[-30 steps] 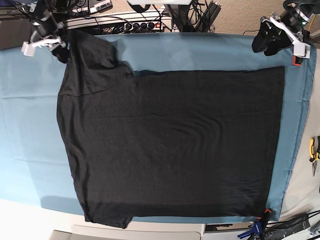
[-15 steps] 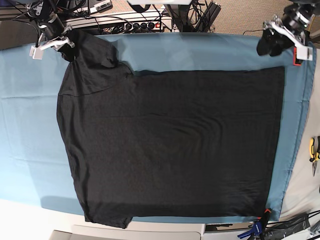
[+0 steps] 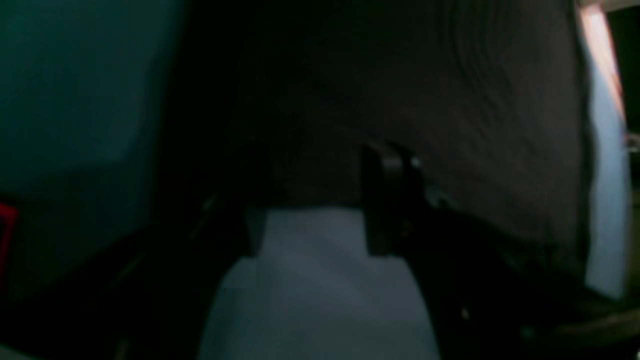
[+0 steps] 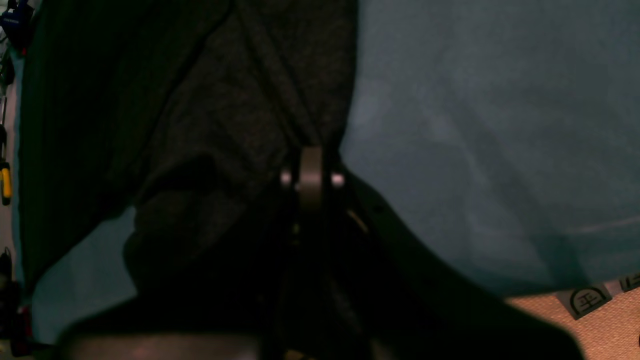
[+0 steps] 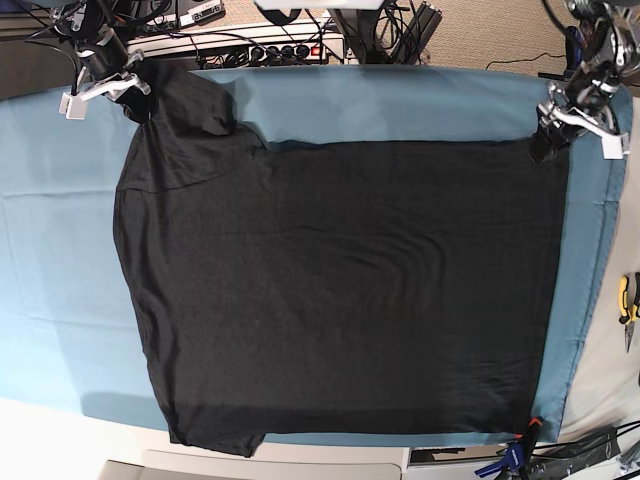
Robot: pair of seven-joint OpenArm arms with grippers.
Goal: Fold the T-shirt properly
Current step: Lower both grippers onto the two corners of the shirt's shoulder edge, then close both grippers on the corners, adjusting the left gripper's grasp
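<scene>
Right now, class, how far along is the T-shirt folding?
Done: the T-shirt lies spread flat on the blue sheet, no fold made yet. In hand: the right gripper is shut on a sleeve edge; the left gripper sits at the far hem corner, grip unclear. Left: every fold.

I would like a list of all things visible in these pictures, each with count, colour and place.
T-shirt: one, dark charcoal, spread flat over the middle of the sheet, one sleeve at the far left corner.
cloth sheet: one, teal-blue, covering the table under the shirt.
power strip: one, white, behind the far table edge, with dark cables.
pliers: one, yellow-handled, at the right edge beside the sheet.
clamp: one, blue and orange, at the near right edge.
right tool: one, black and white, shut on the sleeve edge.
left tool: one, black and white, at the shirt's far right corner; grip unclear.
</scene>
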